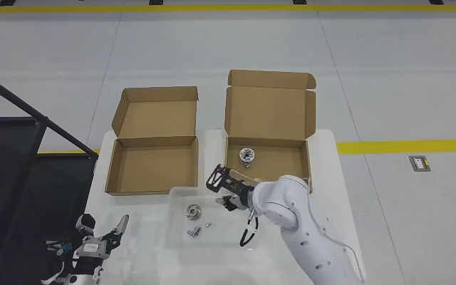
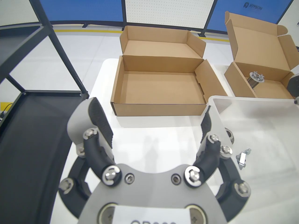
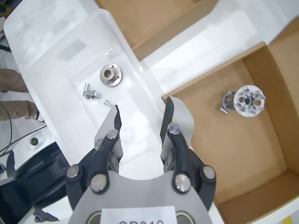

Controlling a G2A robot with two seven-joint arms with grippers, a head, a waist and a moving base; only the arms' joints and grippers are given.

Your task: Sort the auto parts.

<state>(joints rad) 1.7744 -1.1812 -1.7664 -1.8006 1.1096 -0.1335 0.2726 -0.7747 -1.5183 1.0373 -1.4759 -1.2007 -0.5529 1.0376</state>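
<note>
As counted from above, two open cardboard boxes stand side by side: left box (image 1: 153, 167) and right box (image 1: 285, 160). The right box holds one flanged disc (image 3: 248, 100); the piece beneath it is hard to make out. One clear tray (image 1: 178, 214) holds three parts: hub (image 3: 111, 75), bracket (image 3: 90, 93), pin (image 3: 107, 103). Left gripper (image 2: 150, 110): jaws wide apart, holding nothing. Right gripper (image 3: 142, 104): jaws parted, empty, over the tray's edge.

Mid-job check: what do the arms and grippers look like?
The right arm has a white shell with a black cable at the wrist. The left gripper and right gripper match: grey metal plates, black links, silver bolts, black ribbed pads.
</note>
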